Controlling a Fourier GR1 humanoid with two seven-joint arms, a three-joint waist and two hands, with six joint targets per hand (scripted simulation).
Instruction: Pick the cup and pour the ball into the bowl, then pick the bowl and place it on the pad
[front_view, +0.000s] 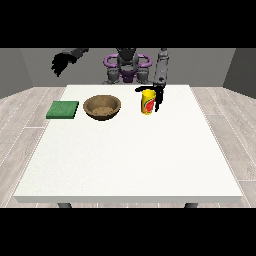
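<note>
Yellow cup (147, 102) upright on the white bench (130, 160), right of the brown bowl (102, 107), with the green pad (63, 109) further left. Hand at the view's right (159, 97) against the cup's side, fingers still open, not yet curled round it. Hand at the view's left (62, 62) raised well above the bench, fingers hanging relaxed, holding nothing.

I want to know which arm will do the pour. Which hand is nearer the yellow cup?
The left, the hand at the view's right: it is right beside the yellow cup. The hand at the view's left is raised far off, beyond the green pad.
</note>
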